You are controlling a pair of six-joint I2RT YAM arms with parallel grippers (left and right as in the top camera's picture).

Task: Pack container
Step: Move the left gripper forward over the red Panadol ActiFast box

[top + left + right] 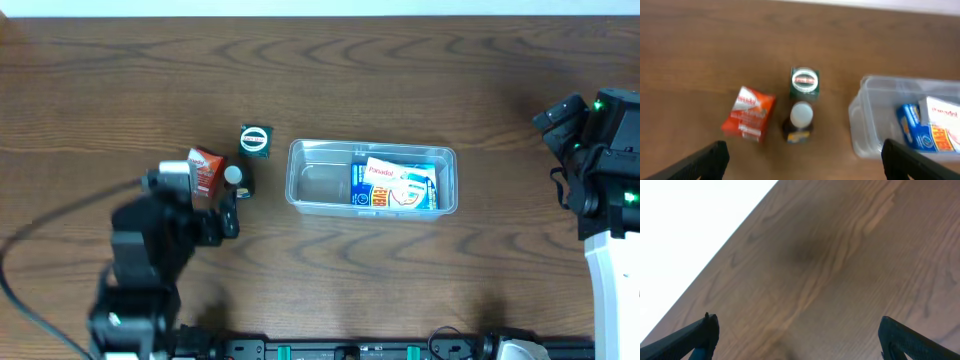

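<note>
Left gripper (802,150), jaws wide, hovers at nine o'clock of the container (294,178); right gripper (800,330), likewise spread, faces the table (840,255).

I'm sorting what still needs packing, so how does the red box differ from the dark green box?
The red box is orange-red with white print; the green box is dark green with a white oval label on top. The red box looks larger and lies skewed; the green box looks smaller and sits squarer. Both rest on the table outside the container.
</note>
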